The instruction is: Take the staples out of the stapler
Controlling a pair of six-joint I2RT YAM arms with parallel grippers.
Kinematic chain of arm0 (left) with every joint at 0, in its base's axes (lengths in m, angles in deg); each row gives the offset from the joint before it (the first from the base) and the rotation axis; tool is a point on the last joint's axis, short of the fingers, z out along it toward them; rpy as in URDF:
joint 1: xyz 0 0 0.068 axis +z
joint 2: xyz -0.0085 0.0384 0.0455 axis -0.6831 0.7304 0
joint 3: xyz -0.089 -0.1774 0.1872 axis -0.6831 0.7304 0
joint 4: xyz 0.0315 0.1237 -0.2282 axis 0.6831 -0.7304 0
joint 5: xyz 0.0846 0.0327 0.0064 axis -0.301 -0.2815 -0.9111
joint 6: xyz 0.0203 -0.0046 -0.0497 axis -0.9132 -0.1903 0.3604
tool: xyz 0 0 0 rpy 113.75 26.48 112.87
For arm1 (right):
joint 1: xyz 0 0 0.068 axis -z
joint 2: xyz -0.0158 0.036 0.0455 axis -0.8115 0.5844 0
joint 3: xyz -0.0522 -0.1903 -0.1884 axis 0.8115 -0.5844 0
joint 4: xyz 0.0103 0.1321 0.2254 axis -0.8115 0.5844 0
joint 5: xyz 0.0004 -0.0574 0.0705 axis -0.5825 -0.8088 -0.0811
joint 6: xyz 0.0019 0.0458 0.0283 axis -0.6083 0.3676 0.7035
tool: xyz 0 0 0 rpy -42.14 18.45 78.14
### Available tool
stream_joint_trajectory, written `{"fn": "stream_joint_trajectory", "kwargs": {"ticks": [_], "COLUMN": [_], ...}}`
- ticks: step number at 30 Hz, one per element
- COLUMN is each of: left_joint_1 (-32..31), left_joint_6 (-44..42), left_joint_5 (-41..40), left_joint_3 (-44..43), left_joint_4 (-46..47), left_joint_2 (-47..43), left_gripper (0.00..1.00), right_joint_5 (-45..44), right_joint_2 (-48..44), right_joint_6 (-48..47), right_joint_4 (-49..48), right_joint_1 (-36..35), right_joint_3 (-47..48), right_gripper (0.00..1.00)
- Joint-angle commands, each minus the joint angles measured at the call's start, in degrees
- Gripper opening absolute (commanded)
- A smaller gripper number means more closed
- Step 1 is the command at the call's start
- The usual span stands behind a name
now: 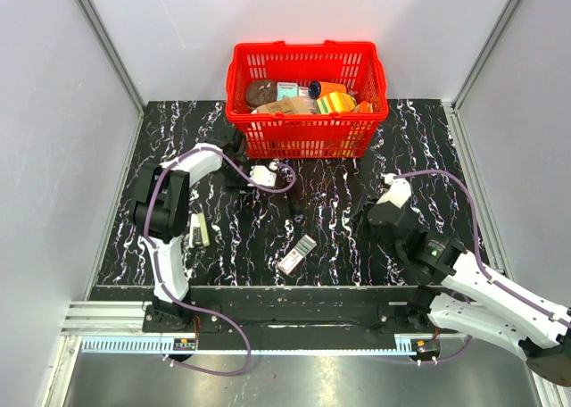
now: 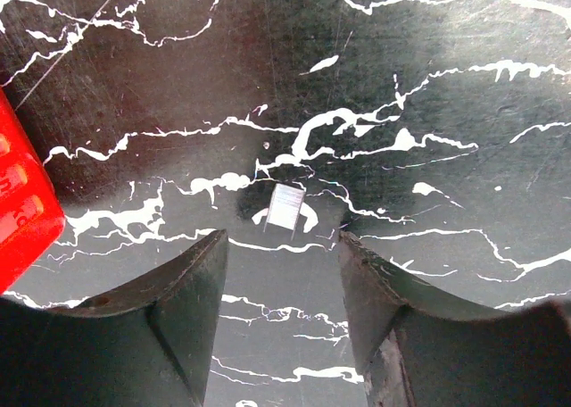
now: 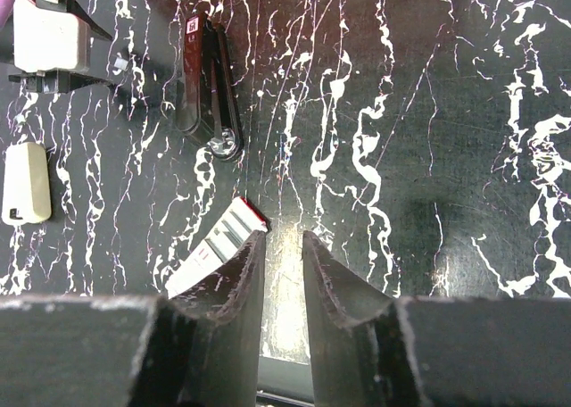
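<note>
The stapler point(image 3: 207, 86) is a slim black one lying on the marbled table, far ahead and to the left of my right gripper point(image 3: 283, 237); from above the stapler point(image 1: 295, 206) is near the table's middle. A short silvery strip of staples point(image 2: 286, 208) lies on the table just ahead of my left gripper point(image 2: 281, 239), which is open with only table between its fingers. My left gripper point(image 1: 285, 170) hovers in front of the basket. My right gripper point(image 1: 361, 215) stands open by a narrow gap, holding nothing.
A red basket point(image 1: 308, 130) full of goods stands at the back; its corner point(image 2: 22, 202) shows left of my left fingers. A red-and-white box point(image 3: 219, 246) lies beside my right gripper's left finger. A cream oblong object point(image 3: 25, 184) lies at the left.
</note>
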Motion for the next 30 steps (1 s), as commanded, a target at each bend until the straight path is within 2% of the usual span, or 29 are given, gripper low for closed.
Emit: {"fn": "stream_joint_trajectory", "kwargs": {"ticks": [1, 7, 14, 24, 27, 30], "left_joint_1": [-1.0, -2.6, -3.7, -3.6, -3.6, -3.9], "left_joint_6": [-3.0, -4.3, -5.9, -6.3, -6.3, -6.4], "left_joint_5": [0.7, 0.0, -1.9, -5.3, -4.8, -4.4], "left_joint_3": [-0.9, -0.5, 1.0, 0.5, 0.6, 0.2], "left_joint_4": [-0.1, -0.1, -2.1, -4.8, -5.1, -6.1], "left_joint_2": [0.5, 0.9, 0.4, 1.5, 1.5, 1.5], "left_gripper": [0.57, 0.56, 0.45, 0.43, 0.38, 0.28], "right_joint_5": [0.9, 0.8, 0.6, 0.0, -0.3, -0.3], "right_joint_2": [-0.3, -0.3, -0.8, -2.3, -2.6, -2.7], "right_joint_6": [0.0, 0.1, 0.0, -0.1, 0.1, 0.2], "right_joint_4": [-1.7, -1.9, -1.7, -0.2, 0.3, 0.4], "right_joint_1": [-0.4, -0.4, -0.4, -0.4, -0.4, -0.4], "right_joint_3": [-0.3, -0.6, -0.8, -0.5, -0.4, -0.5], "right_gripper": [0.28, 0.26, 0.26, 0.25, 0.24, 0.23]}}
